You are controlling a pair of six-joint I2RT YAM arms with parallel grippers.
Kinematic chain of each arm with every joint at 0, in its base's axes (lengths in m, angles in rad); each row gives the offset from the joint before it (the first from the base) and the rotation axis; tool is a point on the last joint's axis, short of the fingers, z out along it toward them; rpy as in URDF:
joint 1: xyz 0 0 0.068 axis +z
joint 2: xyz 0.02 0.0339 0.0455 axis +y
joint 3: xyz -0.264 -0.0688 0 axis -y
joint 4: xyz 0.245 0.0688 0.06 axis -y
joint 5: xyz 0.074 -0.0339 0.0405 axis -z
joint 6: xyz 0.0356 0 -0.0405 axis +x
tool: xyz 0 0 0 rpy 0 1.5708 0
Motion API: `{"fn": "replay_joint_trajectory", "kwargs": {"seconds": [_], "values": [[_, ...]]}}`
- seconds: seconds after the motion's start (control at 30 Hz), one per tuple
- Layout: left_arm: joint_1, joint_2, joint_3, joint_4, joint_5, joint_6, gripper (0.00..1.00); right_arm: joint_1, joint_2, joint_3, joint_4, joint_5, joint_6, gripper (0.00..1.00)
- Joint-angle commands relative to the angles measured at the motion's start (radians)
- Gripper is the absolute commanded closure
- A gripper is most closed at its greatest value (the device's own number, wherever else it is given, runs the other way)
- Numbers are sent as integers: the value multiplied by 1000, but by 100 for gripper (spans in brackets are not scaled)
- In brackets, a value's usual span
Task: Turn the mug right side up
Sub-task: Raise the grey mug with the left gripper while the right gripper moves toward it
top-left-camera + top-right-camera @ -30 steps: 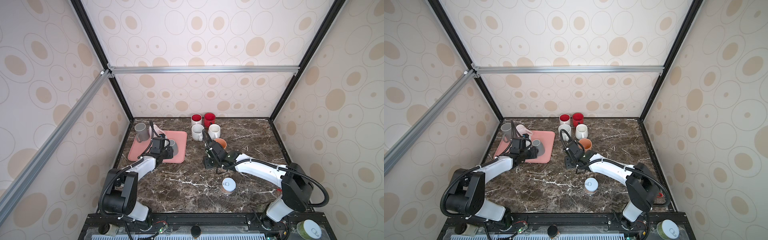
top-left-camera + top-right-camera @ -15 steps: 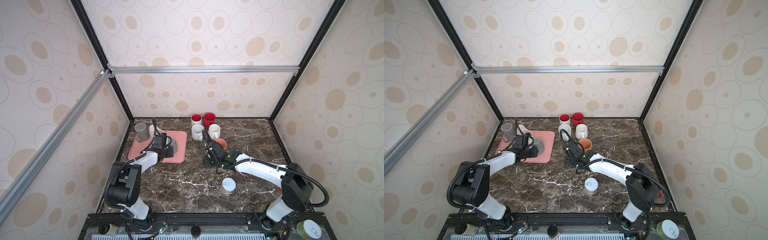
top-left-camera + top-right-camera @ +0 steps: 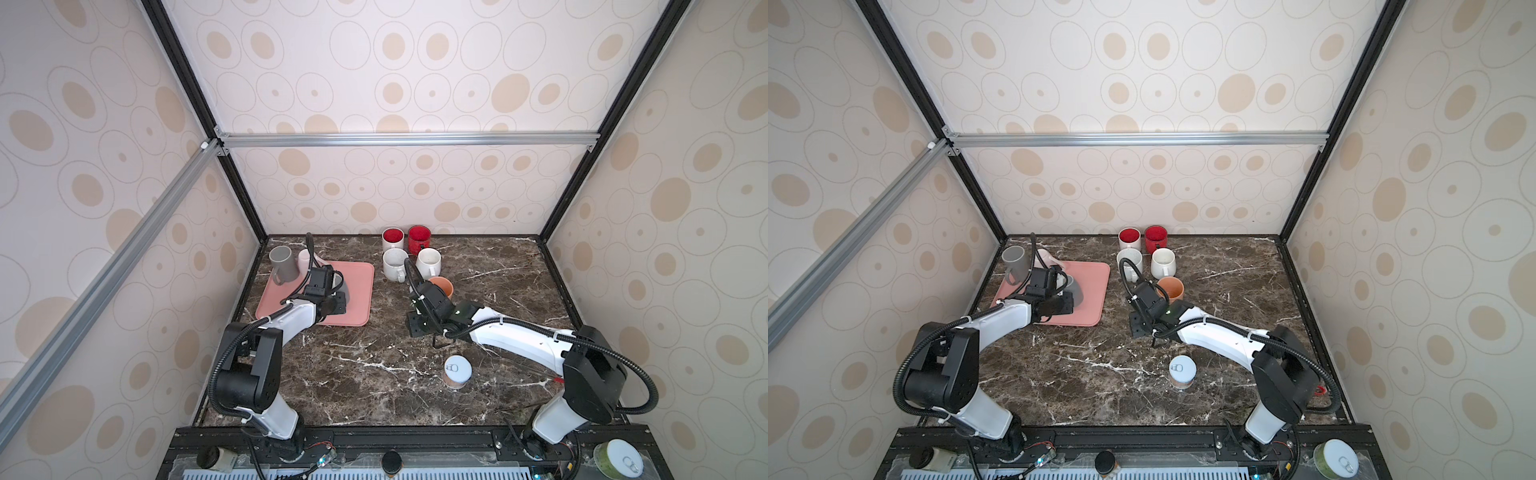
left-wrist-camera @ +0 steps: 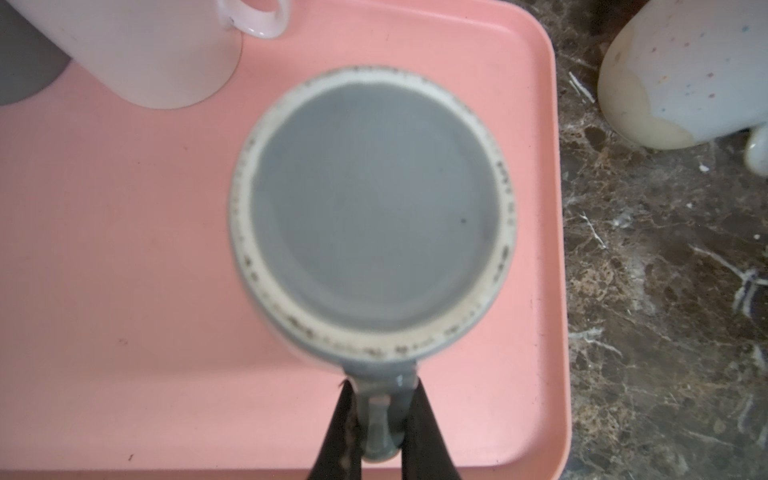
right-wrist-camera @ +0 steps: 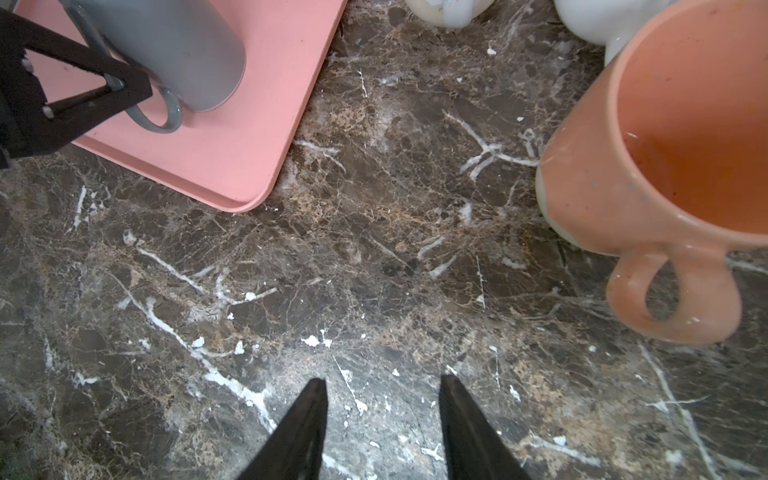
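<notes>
A grey-blue mug point(image 4: 374, 208) stands upside down on the pink tray point(image 4: 124, 249), its unglazed foot ring facing up. My left gripper point(image 4: 382, 384) is shut on the mug's handle, one black finger on each side of it. The right wrist view shows the mug point(image 5: 178, 50) with that gripper point(image 5: 124, 89) on its handle. In both top views the wrist camera hides most of the mug point(image 3: 344, 284) point(image 3: 1076, 286). My right gripper point(image 5: 383, 379) hangs open over bare marble right of the tray, holding nothing, and shows in a top view point(image 3: 437, 341).
On the tray's point(image 3: 357, 291) far left end stand a grey mug point(image 3: 282, 264) and a pale pink mug point(image 3: 305, 259). Several upright mugs cluster at the back middle, with an orange one point(image 3: 441, 286) nearest my right gripper. A can point(image 3: 457, 370) stands in front.
My left gripper has moved in on the grey-blue mug and closed on its handle. The right arm has not moved.
</notes>
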Motion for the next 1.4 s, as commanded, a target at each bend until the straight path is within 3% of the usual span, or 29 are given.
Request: {"fn": "replay_joint_trajectory", "kwargs": {"seconds": [0.0,0.4,0.73,0.93,1.1,1.37], "values": [[-3,-57,44,10,27,10,100,-3,-37,15,-31,45,-14,52],[7,-184,55,88,175,-54,100,-3,-22,29,7,23,18,53],[87,-283,-51,287,415,-193,100,-3,-67,-9,90,30,63,53],[158,-320,-144,513,612,-342,100,-3,-60,-6,187,-12,82,53],[167,-315,-161,648,697,-404,100,-3,-72,-33,342,-61,111,54],[167,-277,-199,992,812,-596,100,-25,-54,-52,632,-232,184,55]]}}
